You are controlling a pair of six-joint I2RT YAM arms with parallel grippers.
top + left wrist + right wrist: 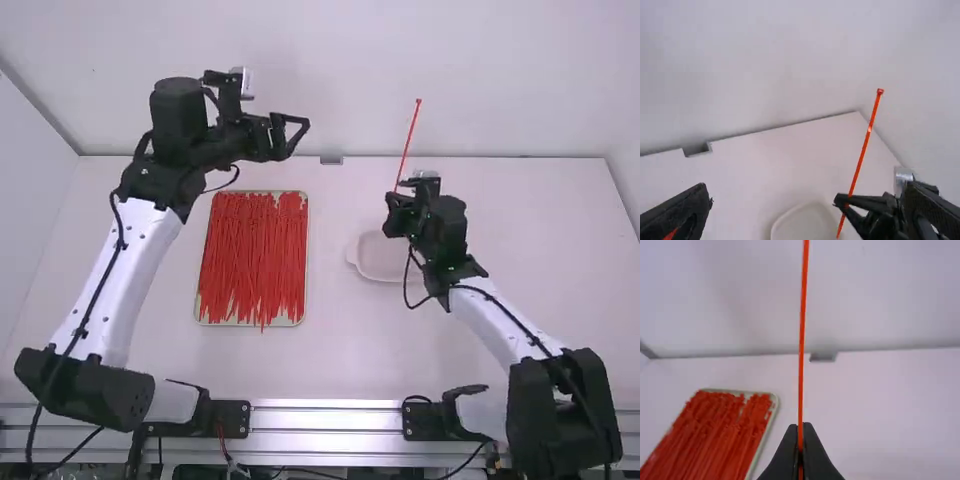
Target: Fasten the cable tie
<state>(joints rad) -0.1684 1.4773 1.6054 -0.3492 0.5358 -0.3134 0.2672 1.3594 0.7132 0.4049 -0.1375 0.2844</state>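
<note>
A single red cable tie [408, 145] stands nearly upright, its head at the top, above the right of the table. My right gripper [398, 200] is shut on the tie's lower end, and in the right wrist view the gripper [800, 440] pinches the strip [802, 340] between closed fingers. The left wrist view shows the same tie [862, 150] held by that gripper [842, 202]. My left gripper [298, 135] hangs open and high over the table's back left, pointing toward the tie and well apart from it. Both of its fingers [682, 215] show.
A tray [230, 322] piled with several red cable ties [252, 258] lies left of centre. A white bowl [372, 262] sits below the right gripper. A small grey bracket [331, 159] is at the table's back edge. Walls close in behind and at the left.
</note>
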